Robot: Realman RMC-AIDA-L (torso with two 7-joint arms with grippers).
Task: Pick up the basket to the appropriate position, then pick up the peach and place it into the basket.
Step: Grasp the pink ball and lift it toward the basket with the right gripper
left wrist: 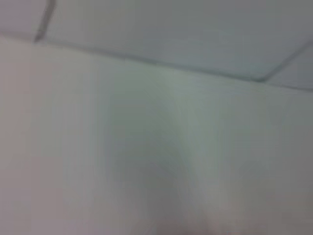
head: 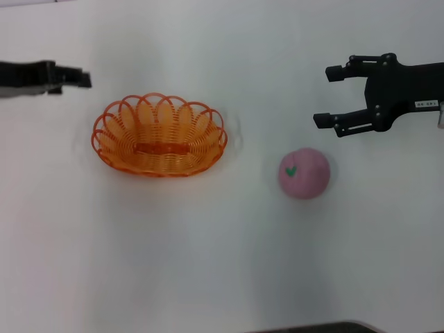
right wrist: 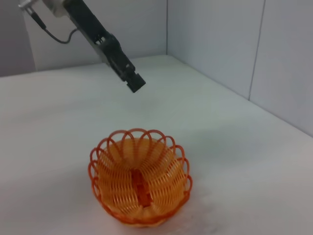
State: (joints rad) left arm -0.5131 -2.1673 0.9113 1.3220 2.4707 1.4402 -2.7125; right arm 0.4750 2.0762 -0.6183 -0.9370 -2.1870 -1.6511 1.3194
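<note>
Fingers [head: 331, 95] of the right gripper [head: 327, 96] stand wide apart, empty, above the worktop [head: 208, 263] on the right, just beyond the peach. Whether the left gripper [head: 82, 78] is apart or together I cannot tell; it hovers at the far left, just beyond the basket's left end, holding nothing.

Largest on the white worktop is the orange wire-weave basket [head: 159, 137], left of centre, upright and empty. It looks light, stiff and open-meshed; the scalloped looped rim seems the natural place to pinch, a loop between the fingers.

Well apart to its right sits the pink peach [head: 304, 173], with a green leaf mark. Round and probably smooth, it may roll; grip across its widest part.
</note>
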